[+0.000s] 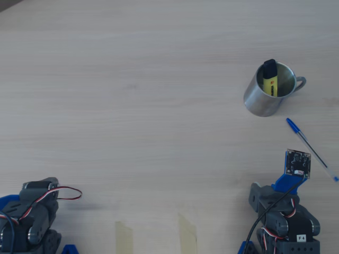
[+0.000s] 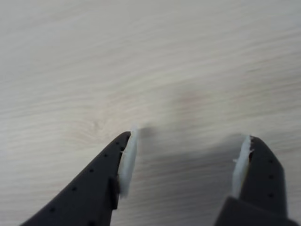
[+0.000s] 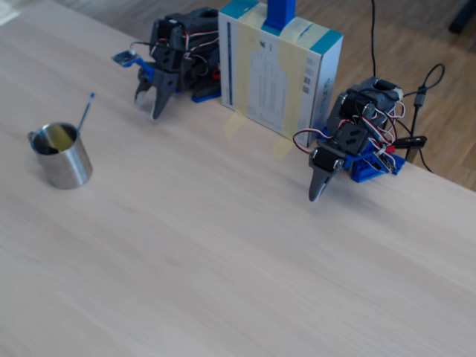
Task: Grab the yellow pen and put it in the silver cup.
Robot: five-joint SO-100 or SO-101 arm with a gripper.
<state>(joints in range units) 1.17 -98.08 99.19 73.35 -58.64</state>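
Observation:
The yellow pen (image 1: 270, 80) stands inside the silver cup (image 1: 258, 100), black cap up, leaning against the rim; in the fixed view its yellow (image 3: 58, 136) shows within the cup (image 3: 65, 166). The wrist view shows my gripper (image 2: 189, 138) open, with only bare wooden table between its white-padded fingers (image 2: 127, 160). In the fixed view the gripper (image 3: 147, 106) points down at the table, to the right of the cup and apart from it. In the overhead view my arm (image 1: 286, 211) sits folded at the lower right, below the cup.
A thin blue-capped ballpoint pen (image 1: 310, 149) lies between the cup and my arm. A second arm (image 3: 349, 149) rests folded at the other side, beyond a white and teal box (image 3: 279, 74). Two tape strips (image 1: 124, 235) mark the near edge.

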